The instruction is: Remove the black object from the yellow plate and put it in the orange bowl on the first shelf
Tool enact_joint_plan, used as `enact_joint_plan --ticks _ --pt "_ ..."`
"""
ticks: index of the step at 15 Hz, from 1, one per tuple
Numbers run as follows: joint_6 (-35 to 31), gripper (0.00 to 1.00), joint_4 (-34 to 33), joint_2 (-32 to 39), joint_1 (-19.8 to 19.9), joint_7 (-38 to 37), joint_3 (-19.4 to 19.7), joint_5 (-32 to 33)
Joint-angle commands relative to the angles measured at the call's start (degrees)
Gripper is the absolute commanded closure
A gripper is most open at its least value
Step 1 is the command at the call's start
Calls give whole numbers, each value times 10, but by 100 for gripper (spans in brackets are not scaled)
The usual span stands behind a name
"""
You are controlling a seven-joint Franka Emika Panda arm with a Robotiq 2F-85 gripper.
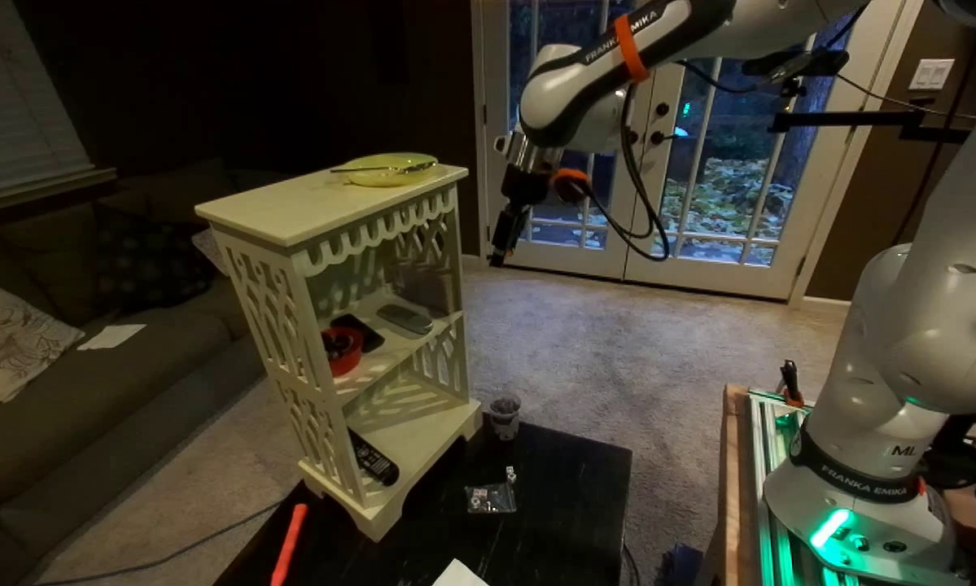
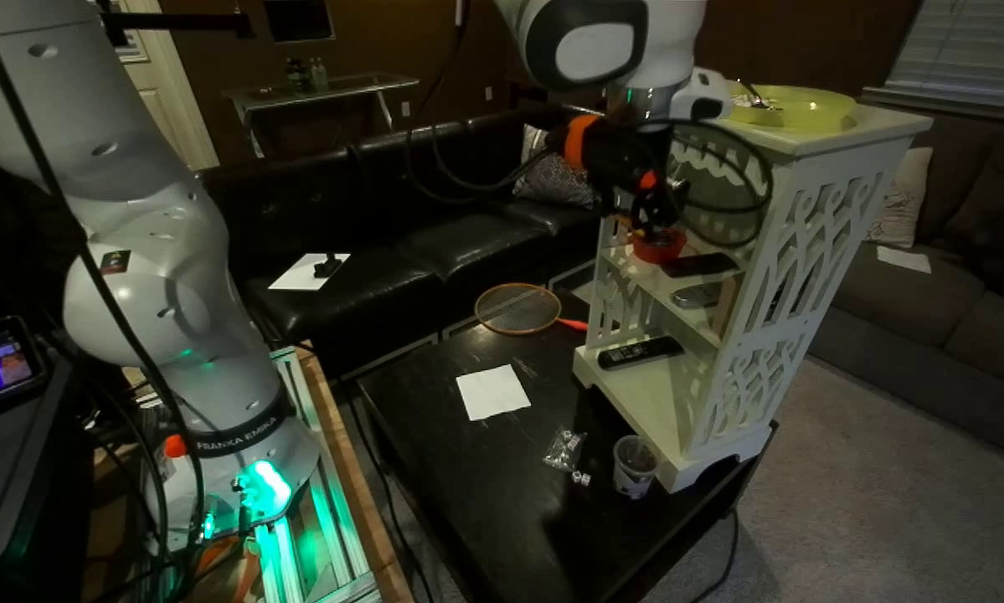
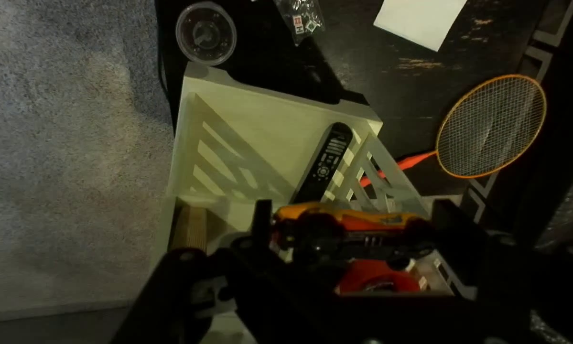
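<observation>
Carry step, I'd say: claw [image 3: 352, 215] pinching orange-blk obj [image 3: 358, 220], prob. the task's "black" one, out in front of mid shelf [image 1: 394, 346]; next s/b reach in, stop over bowl [image 1: 349, 364], let go.

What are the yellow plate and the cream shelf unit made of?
Yellow plate: probably smooth plastic, going by its even colour; glass is possible. Cream shelf unit: likely painted wood or fibreboard, fairly matte, judging by its lattice cut-outs.
</observation>
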State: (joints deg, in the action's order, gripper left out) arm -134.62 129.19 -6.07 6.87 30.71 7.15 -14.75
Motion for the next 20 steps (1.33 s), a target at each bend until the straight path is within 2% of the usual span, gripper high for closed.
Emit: enact_joint_plan --ticks 1,2,3,5,7,8,9,12,13,14,16,17,20 --pt "-72 42 148 -82 -27 43 -4 -4" --pt "-76 42 181 -106 -33 44 -7 11" --pt "-51 17 99 -35 -30 26 5 4" --pt "-66 17 148 -65 -44 30 4 7" --pt "-68 17 165 -84 -47 31 5 9" --pt "-68 42 166 -89 -48 31 6 9" --pt "-78 42 167 -87 -58 35 10 -18" --pt "-206 42 220 -84 -107 76 29 -152" --pt "-255 42 244 -88 -143 100 45 -203" --pt "-299 42 256 -91 -160 120 44 -248" --pt "-398 42 281 -96 -267 167 93 -342" --pt "-446 42 283 -95 -308 185 102 -388" --pt "-543 42 248 -82 -448 240 161 -511"
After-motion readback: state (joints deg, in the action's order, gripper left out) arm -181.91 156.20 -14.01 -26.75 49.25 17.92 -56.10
